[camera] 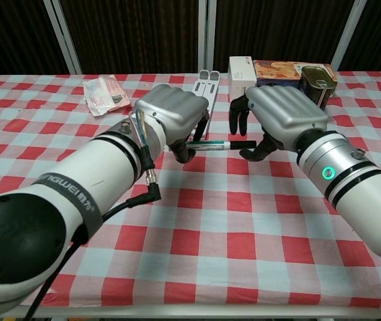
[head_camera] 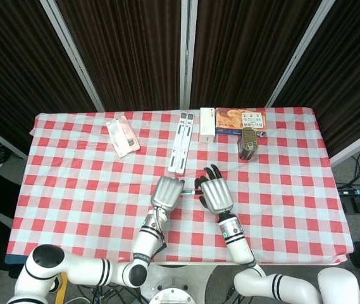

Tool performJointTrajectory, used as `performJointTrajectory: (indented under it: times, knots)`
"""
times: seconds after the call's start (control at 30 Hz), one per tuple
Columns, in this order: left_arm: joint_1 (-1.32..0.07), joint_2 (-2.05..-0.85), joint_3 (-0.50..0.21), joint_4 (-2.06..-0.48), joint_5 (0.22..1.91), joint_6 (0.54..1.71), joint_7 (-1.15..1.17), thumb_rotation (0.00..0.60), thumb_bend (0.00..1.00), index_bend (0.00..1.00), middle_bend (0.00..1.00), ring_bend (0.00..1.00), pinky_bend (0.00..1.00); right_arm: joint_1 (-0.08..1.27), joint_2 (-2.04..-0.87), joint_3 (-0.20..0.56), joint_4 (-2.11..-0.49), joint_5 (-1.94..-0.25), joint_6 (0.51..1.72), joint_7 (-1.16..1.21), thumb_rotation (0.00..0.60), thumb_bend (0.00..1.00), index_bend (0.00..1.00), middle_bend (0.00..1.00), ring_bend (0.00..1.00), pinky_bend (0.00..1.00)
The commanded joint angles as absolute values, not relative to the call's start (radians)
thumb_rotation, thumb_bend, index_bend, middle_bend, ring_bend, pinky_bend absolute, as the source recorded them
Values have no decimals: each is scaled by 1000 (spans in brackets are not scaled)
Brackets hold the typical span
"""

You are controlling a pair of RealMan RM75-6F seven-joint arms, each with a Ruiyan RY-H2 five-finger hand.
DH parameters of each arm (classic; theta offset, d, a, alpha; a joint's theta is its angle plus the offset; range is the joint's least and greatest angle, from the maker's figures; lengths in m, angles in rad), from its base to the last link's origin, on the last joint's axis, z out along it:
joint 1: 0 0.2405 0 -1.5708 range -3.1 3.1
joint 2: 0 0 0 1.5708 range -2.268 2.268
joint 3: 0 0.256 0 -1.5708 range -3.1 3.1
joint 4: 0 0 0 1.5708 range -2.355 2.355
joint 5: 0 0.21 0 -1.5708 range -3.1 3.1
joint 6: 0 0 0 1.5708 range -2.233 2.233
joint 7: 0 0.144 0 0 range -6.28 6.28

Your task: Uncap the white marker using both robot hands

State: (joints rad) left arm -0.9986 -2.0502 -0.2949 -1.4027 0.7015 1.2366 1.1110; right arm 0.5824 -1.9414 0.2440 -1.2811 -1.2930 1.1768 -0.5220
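The white marker [camera: 211,144] lies level above the checked table [camera: 244,227], its dark cap [camera: 244,144] pointing toward my right side. My left hand [camera: 170,115] grips the marker's barrel, fingers curled over it. My right hand [camera: 278,115] hovers at the cap end with its fingers [camera: 238,114] arched above the cap and the thumb just below it; no firm grip shows. In the head view the left hand [head_camera: 167,192] and right hand [head_camera: 215,194] sit close together, the marker [head_camera: 191,189] bridging the narrow gap between them.
Behind the hands lies a white folding stand [camera: 207,85]. A white carton [camera: 242,69], an orange box [camera: 277,69] and a tin can [camera: 317,80] stand at the back right. A plastic packet [camera: 104,93] lies at the back left.
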Motion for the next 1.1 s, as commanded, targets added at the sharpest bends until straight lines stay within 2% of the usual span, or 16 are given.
performJointTrajectory:
  times: [0.03, 0.8, 1.1]
  knots:
    - [-999, -2050, -296, -1403, 700, 1237, 1111, 600, 420, 525, 541, 890, 808, 585, -1945, 243, -1278, -1290, 1178, -523, 600, 138, 530, 505, 184, 128]
    - [-991, -2038, -296, -1439, 699, 1256, 1104, 600, 420, 525, 541, 890, 807, 600, -1969, 238, -1244, -1283, 1204, -512, 600, 162, 614, 565, 233, 159]
    - [-984, -2028, -295, -1456, 698, 1263, 1100, 600, 420, 525, 541, 890, 807, 603, -1971, 242, -1239, -1280, 1209, -504, 600, 225, 701, 633, 274, 189]
